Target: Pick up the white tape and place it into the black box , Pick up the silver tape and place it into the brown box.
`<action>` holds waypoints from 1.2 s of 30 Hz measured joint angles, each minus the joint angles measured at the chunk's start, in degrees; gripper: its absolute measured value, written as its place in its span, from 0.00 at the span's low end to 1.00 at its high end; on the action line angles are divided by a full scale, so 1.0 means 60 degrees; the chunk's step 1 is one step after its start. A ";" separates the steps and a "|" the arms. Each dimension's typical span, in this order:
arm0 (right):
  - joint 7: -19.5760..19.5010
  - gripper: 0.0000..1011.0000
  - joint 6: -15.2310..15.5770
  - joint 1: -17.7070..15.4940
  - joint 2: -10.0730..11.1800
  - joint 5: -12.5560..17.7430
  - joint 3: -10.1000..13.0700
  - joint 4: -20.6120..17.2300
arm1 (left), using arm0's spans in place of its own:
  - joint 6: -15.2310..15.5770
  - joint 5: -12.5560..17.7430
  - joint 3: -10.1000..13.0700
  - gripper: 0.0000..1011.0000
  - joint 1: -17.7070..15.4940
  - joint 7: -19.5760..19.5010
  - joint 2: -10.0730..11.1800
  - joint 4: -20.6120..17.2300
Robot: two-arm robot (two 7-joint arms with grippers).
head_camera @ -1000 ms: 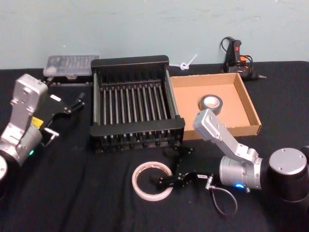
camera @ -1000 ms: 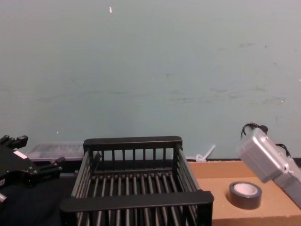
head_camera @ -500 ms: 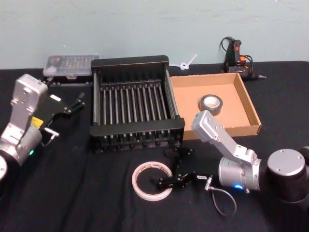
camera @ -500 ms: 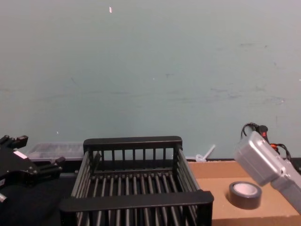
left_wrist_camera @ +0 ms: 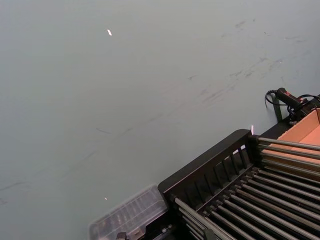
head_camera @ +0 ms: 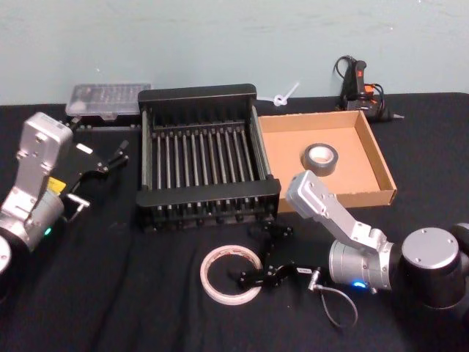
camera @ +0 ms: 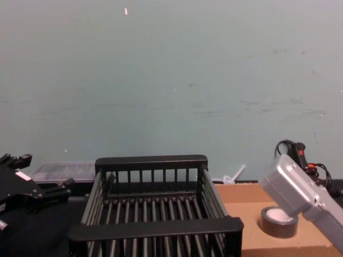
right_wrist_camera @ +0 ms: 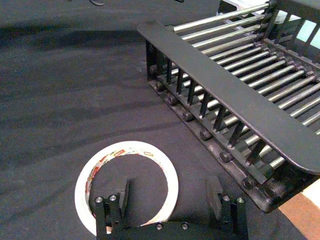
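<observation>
near the front edge, white tape under an open claw

on the black cloth, the white tape (head_camera: 231, 273) lies flat just near of the black box (head_camera: 207, 158). right gripper (right_wrist_camera: 167, 198) hovers at its right rim, fingers apart. left gripper (head_camera: 110, 159) parked far left, open.

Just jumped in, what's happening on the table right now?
The right gripper is open and low at the white tape, which lies flat on the black cloth in front of the black box; one finger sits inside the ring. The silver tape already lies in the brown box. The left gripper is parked left of the crate.
</observation>
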 joint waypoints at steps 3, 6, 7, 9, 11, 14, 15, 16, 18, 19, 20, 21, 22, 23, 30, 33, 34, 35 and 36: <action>-0.0011 0.99 -0.0005 0.0002 -0.0016 -0.0039 -0.0003 0.0019 | 0.0000 0.0000 0.0000 0.99 -0.0001 0.0000 0.0000 0.0000; -0.0020 0.99 -0.0010 0.0003 -0.0023 -0.0071 -0.0003 0.0023 | 0.0000 0.0001 0.0000 0.99 -0.0001 0.0000 0.0000 0.0000; -0.0027 0.99 -0.0012 0.0001 -0.0025 -0.0093 -0.0001 0.0023 | 0.0000 0.0000 0.0000 0.99 0.0000 0.0000 0.0000 0.0000; -0.0035 0.99 -0.0015 -0.0003 -0.0027 -0.0116 0.0002 0.0023 | 0.0000 0.0001 0.0000 0.99 0.0000 0.0000 0.0000 0.0000; -0.0055 0.99 -0.0021 -0.0009 -0.0031 -0.0157 0.0006 0.0020 | 0.0000 0.0000 0.0000 0.99 0.0000 0.0000 0.0000 0.0000; -0.0139 0.99 -0.0047 -0.0019 -0.0039 -0.0270 -0.0005 0.0002 | 0.0000 0.0000 0.0000 0.99 0.0000 0.0000 0.0000 0.0000; -0.0139 0.99 -0.0047 -0.0020 -0.0039 -0.0272 -0.0006 0.0002 | 0.0000 0.0000 0.0000 0.99 0.0000 0.0000 0.0000 0.0000; -0.0139 0.99 -0.0048 -0.0020 -0.0039 -0.0272 -0.0006 0.0002 | 0.0000 0.0000 0.0000 0.99 -0.0001 0.0000 0.0000 0.0000; -0.0138 0.99 -0.0048 -0.0019 -0.0038 -0.0271 -0.0006 0.0002 | 0.0000 0.0000 0.0000 0.99 -0.0001 0.0000 0.0000 0.0000; -0.0135 0.99 -0.0048 -0.0020 -0.0038 -0.0268 -0.0006 0.0002 | 0.0000 0.0000 0.0000 0.99 0.0000 0.0000 0.0000 0.0000; -0.0134 0.99 -0.0048 -0.0019 -0.0037 -0.0266 -0.0006 0.0002 | 0.0000 0.0000 0.0000 0.99 0.0000 0.0000 0.0000 0.0000; -0.0134 0.99 -0.0048 -0.0019 -0.0038 -0.0263 -0.0006 0.0002 | 0.0000 0.0000 0.0000 0.99 -0.0001 0.0000 0.0000 0.0000; -0.0131 0.99 -0.0047 -0.0020 -0.0037 -0.0258 -0.0006 0.0002 | 0.0000 0.0001 0.0000 0.99 -0.0001 0.0000 0.0000 0.0000; -0.0129 0.99 -0.0048 -0.0019 -0.0038 -0.0255 -0.0006 0.0002 | 0.0000 0.0000 0.0000 0.99 -0.0001 0.0000 0.0000 0.0000; -0.0114 0.87 -0.0047 -0.0017 -0.0038 -0.0236 -0.0003 0.0004 | 0.0001 0.0001 0.0000 0.99 -0.0001 0.0000 0.0000 0.0000; -0.0110 0.79 -0.0046 -0.0017 -0.0038 -0.0229 -0.0001 0.0005 | 0.0000 0.0000 0.0000 0.99 0.0000 0.0000 0.0000 0.0000; -0.0109 0.78 -0.0045 -0.0017 -0.0038 -0.0226 0.0000 0.0006 | 0.0000 0.0001 0.0000 0.99 0.0000 0.0000 0.0000 0.0000; -0.0108 0.75 -0.0045 -0.0017 -0.0038 -0.0224 0.0001 0.0006 | 0.0000 0.0000 0.0000 0.99 -0.0001 0.0000 0.0000 0.0000; -0.0108 0.74 -0.0045 -0.0017 -0.0038 -0.0224 0.0001 0.0006 | 0.0000 0.0001 0.0000 0.99 -0.0001 0.0000 0.0000 0.0000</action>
